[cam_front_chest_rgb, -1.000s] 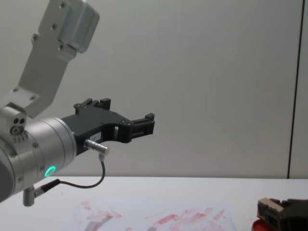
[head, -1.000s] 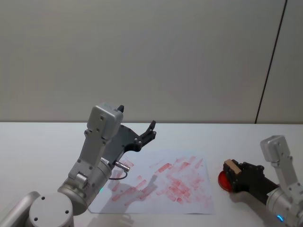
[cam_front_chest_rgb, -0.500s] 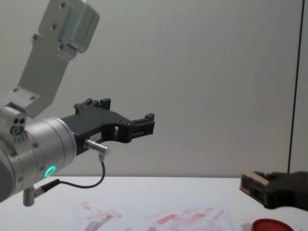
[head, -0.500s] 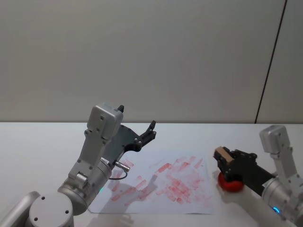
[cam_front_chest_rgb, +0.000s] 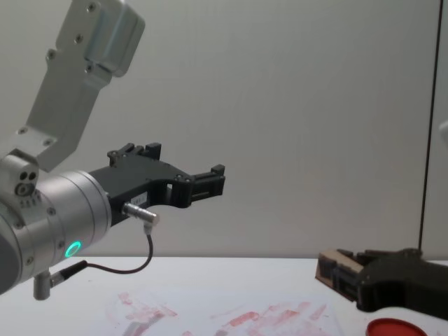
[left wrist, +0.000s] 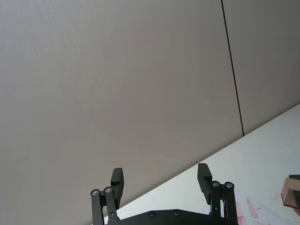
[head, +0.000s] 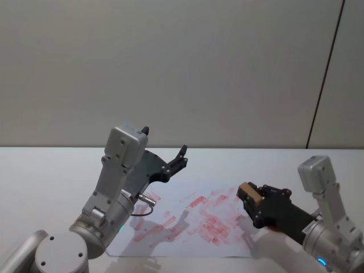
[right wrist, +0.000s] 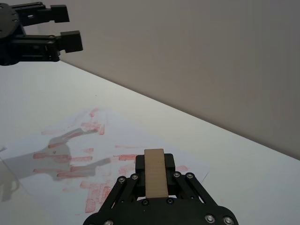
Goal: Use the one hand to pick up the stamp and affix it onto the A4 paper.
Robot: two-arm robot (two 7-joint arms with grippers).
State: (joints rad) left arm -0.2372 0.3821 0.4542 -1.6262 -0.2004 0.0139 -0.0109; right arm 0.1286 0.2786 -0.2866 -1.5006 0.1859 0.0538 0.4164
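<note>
Lower right of the head view: the black plastic two-fingered right gripper (head: pixel 254 206) is clamping the small rectangular pale tan wooden stamp (head: pixel 248 192) between its fingers, with the block's end poking past the tips. I am reading the stamp as hanging over the right edge of the white, red-smeared A4 paper (head: pixel 193 219). The chest view is showing the stamp raised clear of the white tabletop (head: pixel 40 170). The flat round red ink pad (cam_front_chest_rgb: pixel 395 327) is sitting in that view's lower right corner, below the gripper body.

Left of centre, the black left gripper (head: pixel 181 158) with its silver wrist is hovering high by the sheet's upper-left edge. Its fingers are spread apart with nothing between them.

The sheet's middle is lying uncovered between the two arms. Bare tabletop is showing beyond the paper's far and right edges.
</note>
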